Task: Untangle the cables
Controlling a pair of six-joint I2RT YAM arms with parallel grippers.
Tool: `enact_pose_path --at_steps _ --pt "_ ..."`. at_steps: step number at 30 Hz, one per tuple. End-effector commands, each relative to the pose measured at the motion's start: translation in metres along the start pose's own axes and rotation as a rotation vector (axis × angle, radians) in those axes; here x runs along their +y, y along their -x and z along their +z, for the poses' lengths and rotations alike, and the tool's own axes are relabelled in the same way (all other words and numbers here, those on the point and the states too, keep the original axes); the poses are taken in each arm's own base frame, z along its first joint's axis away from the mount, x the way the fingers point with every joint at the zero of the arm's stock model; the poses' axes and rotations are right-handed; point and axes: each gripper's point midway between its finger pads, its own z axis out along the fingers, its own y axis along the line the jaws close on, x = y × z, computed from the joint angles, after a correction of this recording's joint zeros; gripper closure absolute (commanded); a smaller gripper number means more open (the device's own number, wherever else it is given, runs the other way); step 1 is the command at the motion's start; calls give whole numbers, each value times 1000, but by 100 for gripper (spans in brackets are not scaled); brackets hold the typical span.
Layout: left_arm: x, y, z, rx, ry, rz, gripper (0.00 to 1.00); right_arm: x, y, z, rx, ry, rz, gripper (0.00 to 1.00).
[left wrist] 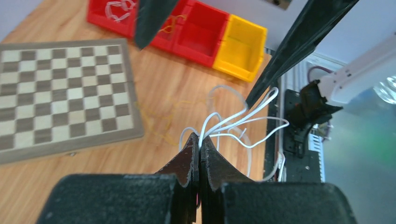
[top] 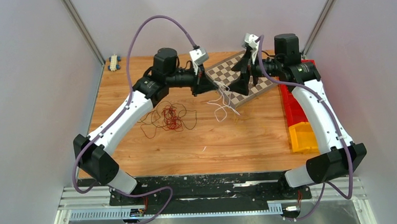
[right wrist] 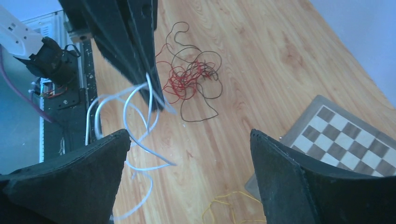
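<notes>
- Lying on the tabletop [top: 239, 146], nearest: red and brown tangle [top: 170, 116], not held.
- Likely to slip out or snag the yellow wire [right wrist: 229, 203] if tugged hard: white cable [right wrist: 149, 95], dangling in curls.
- Clamped on that cable, raised, reaching rightward: left claw [left wrist: 200, 140].
- Spread wide apart, facing it above the chessboard [top: 233, 71]: right claw [right wrist: 189, 135].

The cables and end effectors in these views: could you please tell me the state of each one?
left end effector: shut on the white cable.
right end effector: open, holding nothing.
white cable: pinched, hanging in loose loops.
red and brown cables: tangled together on the table.
yellow cable: loose on the table beside the chessboard.
</notes>
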Motion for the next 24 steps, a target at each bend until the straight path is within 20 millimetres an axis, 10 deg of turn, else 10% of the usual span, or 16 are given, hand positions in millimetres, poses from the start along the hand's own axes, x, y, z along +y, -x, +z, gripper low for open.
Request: enact_pose_path --at_steps 1,4,16,24 --pt "-41 28 17 -60 -147 86 100 18 -2 6 -13 41 14 2" --pt "-50 30 24 -64 -171 96 100 19 -11 8 6 40 29 10" --pt "-46 37 30 -71 -164 109 97 26 -24 2 31 23 22 100" --pt "-2 47 10 -91 51 102 13 -50 -20 -51 17 -231 44 100"
